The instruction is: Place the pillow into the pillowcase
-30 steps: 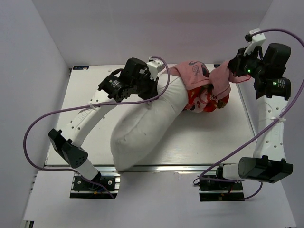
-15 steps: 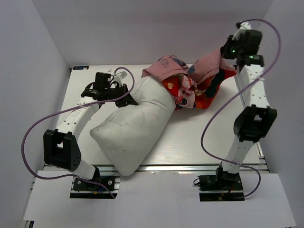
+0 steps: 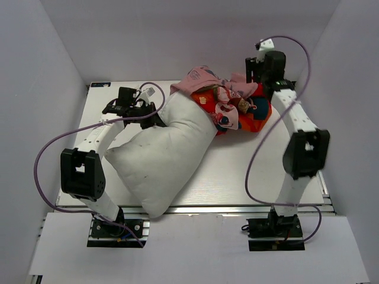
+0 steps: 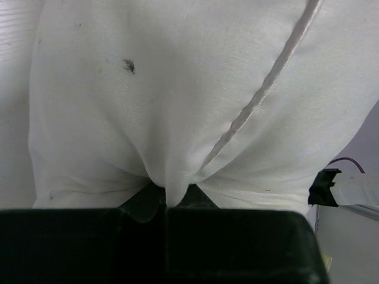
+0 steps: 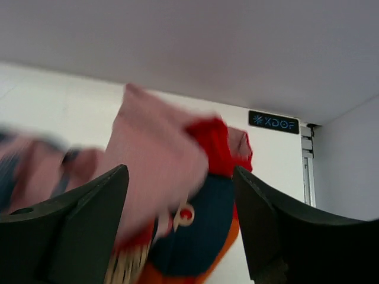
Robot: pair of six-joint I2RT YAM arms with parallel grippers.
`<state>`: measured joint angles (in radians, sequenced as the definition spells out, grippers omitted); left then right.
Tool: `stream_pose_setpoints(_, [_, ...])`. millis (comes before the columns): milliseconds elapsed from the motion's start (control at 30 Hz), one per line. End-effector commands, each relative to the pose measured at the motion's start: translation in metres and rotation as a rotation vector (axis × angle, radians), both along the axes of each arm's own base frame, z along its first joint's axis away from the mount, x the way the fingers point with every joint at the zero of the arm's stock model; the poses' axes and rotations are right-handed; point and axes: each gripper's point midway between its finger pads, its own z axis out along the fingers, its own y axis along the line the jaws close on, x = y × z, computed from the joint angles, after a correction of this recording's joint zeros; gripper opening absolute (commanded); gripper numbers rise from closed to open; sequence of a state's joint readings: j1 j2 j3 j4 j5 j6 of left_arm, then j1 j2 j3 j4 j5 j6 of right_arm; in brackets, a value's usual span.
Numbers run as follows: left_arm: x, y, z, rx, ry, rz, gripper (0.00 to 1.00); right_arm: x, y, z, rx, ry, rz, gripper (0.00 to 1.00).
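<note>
Pinching a fold of pillow [image 3: 163, 160] lying diagonally on surface [image 3: 249, 171], left gripper [image 4: 167, 206] is clamped; right gripper [image 5: 180, 198] gapes around bunched pillowcase [image 3: 237, 109] at pillow's far end, so unheld cloth may slide off.

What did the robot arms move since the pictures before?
The right gripper swung left, bunching the pillowcase against the pillow; it now stands open. The left gripper pulled left, dragging the pillow along, still shut on it. The pillow's near corner stayed at the table edge.

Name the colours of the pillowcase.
The pillowcase is red-orange with pink figures, navy patches and a pale pink reverse, clearest in the top external view.
</note>
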<state>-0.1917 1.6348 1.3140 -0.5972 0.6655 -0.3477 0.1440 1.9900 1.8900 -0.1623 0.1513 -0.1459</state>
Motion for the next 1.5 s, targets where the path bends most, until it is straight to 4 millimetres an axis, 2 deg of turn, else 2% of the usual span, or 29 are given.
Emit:
stream_pose_setpoints(0, [-0.010, 0.006, -0.024, 0.071, 0.065, -0.010, 0.00, -0.076, 0.017, 0.156, -0.048, -0.443, 0.247, 0.77])
stream_pose_setpoints(33, [-0.010, 0.007, -0.024, 0.070, 0.065, -0.012, 0.00, -0.093, 0.026, 0.160, -0.061, -0.457, 0.313, 0.79])
stream_pose_setpoints(67, [-0.010, 0.007, -0.024, 0.071, 0.064, -0.013, 0.00, -0.109, 0.037, 0.154, -0.052, -0.440, 0.383, 0.78])
stream_pose_setpoints(100, [-0.008, 0.007, -0.022, 0.069, 0.056, -0.014, 0.00, -0.139, 0.057, 0.151, -0.036, -0.430, 0.529, 0.78])
stream_pose_setpoints(133, [-0.008, 0.006, -0.021, 0.065, 0.056, -0.016, 0.00, -0.156, 0.067, 0.145, -0.020, -0.409, 0.600, 0.78])
stream_pose_setpoints(167, [-0.008, 0.006, -0.020, 0.060, 0.055, -0.018, 0.00, -0.174, 0.080, 0.135, 0.005, -0.379, 0.675, 0.76])
stream_pose_setpoints(200, [-0.008, 0.005, -0.018, 0.053, 0.050, -0.018, 0.00, -0.207, 0.099, 0.121, 0.032, -0.356, 0.813, 0.74])
stream_pose_setpoints(233, [-0.008, 0.003, -0.016, 0.044, 0.047, -0.021, 0.00, -0.224, 0.111, 0.112, 0.033, -0.340, 0.882, 0.74])
stream_pose_setpoints(267, [-0.008, 0.002, -0.012, 0.036, 0.040, -0.023, 0.00, -0.246, 0.139, 0.100, 0.022, -0.321, 0.970, 0.73])
stream_pose_setpoints(300, [-0.007, 0.001, -0.011, 0.028, 0.035, -0.022, 0.00, -0.257, 0.146, 0.090, 0.010, -0.292, 0.954, 0.72])
stream_pose_setpoints(333, [-0.007, 0.001, -0.008, 0.022, 0.031, -0.022, 0.00, -0.276, 0.172, 0.065, 0.017, -0.240, 1.012, 0.72])
stream_pose_setpoints(367, [-0.007, 0.000, -0.005, 0.015, 0.025, -0.025, 0.00, -0.282, 0.180, 0.056, 0.035, -0.211, 1.007, 0.71])
stream_pose_setpoints(400, [-0.008, -0.001, -0.002, 0.010, 0.019, -0.025, 0.00, -0.275, 0.182, 0.041, 0.030, -0.181, 0.946, 0.70])
stream_pose_setpoints(433, [-0.008, -0.001, 0.002, 0.007, 0.012, -0.027, 0.00, -0.281, 0.197, 0.035, 0.037, -0.156, 0.954, 0.70])
stream_pose_setpoints(467, [-0.009, -0.001, 0.004, 0.005, 0.007, -0.026, 0.00, -0.277, 0.201, 0.028, 0.038, -0.134, 0.927, 0.70])
stream_pose_setpoints(500, [-0.010, 0.000, 0.009, 0.003, -0.007, -0.022, 0.00, -0.260, 0.203, 0.022, 0.041, -0.126, 0.839, 0.71])
stream_pose_setpoints(533, [-0.011, 0.000, 0.013, 0.000, -0.016, -0.022, 0.00, -0.256, 0.207, 0.016, 0.032, -0.107, 0.820, 0.72])
stream_pose_setpoints(567, [-0.013, -0.001, 0.015, -0.007, -0.018, -0.023, 0.00, -0.249, 0.210, 0.022, 0.014, -0.121, 0.783, 0.72])
stream_pose_setpoints(600, [-0.014, -0.002, 0.024, -0.022, -0.041, -0.020, 0.00, -0.239, 0.214, 0.015, 0.002, -0.116, 0.763, 0.72])
stream_pose_setpoints(733, [-0.020, -0.002, 0.038, -0.049, -0.072, -0.013, 0.00, -0.214, 0.217, 0.011, -0.056, -0.127, 0.710, 0.72])
stream_pose_setpoints(867, [-0.028, -0.001, 0.043, -0.053, -0.082, -0.012, 0.00, -0.186, 0.205, 0.012, -0.123, -0.154, 0.581, 0.67])
stream_pose_setpoints(1033, [-0.037, 0.001, 0.039, -0.048, -0.082, -0.010, 0.00, -0.180, 0.194, 0.024, -0.162, -0.205, 0.537, 0.63])
stream_pose_setpoints(1300, [-0.039, 0.001, 0.039, -0.050, -0.082, -0.014, 0.00, -0.167, 0.190, 0.019, -0.208, -0.214, 0.509, 0.59])
stream_pose_setpoints(1400, [-0.039, 0.001, 0.042, -0.051, -0.088, -0.014, 0.00, -0.156, 0.182, 0.024, -0.228, -0.235, 0.476, 0.57])
stream_pose_setpoints(1467, [-0.039, 0.001, 0.041, -0.058, -0.087, -0.012, 0.00, -0.142, 0.176, 0.022, -0.229, -0.222, 0.460, 0.56])
